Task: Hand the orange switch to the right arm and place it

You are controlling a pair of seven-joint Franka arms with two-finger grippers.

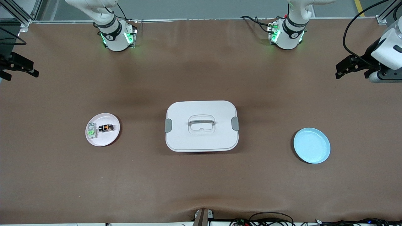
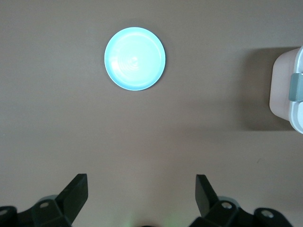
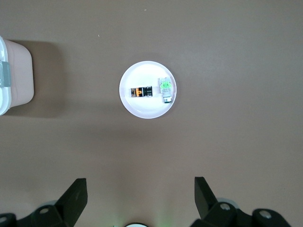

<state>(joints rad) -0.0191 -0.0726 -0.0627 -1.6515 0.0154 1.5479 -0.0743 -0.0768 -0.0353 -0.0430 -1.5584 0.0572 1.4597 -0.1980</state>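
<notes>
Front view: the switch has been moved already as far as I can tell. The switch [image 1: 105, 127] sits on the pink plate [image 1: 108, 140] toward the right arm's end of the table, just beside a clear block [image 1: 91, 131] with green marks. A white lidded box [image 1: 201, 126] is in the middle, and the blue plate [image 1: 312, 145] lies empty toward the left arm's end. The right gripper [image 1: 19, 67] hangs at the table's edge on its own side, the left gripper [image 1: 351, 66] at the opposite edge, both well apart from any of the things.

Left wrist view: the left gripper [image 2: 142, 191] has its fingers spread wide with nothing between them, and the blue plate [image 2: 135, 58] shows on the table below, plus a corner of the box [image 2: 287, 90].

Right wrist view: the right gripper [image 3: 140, 193] is the same, wide open and empty, looking down at the pink plate [image 3: 144, 108] with the switch [image 3: 141, 91] and the clear block [image 3: 166, 89] on it.

So I'd say it's at the very end: pickup, handover and placing are all done. The switch already lies on the right arm's side.
</notes>
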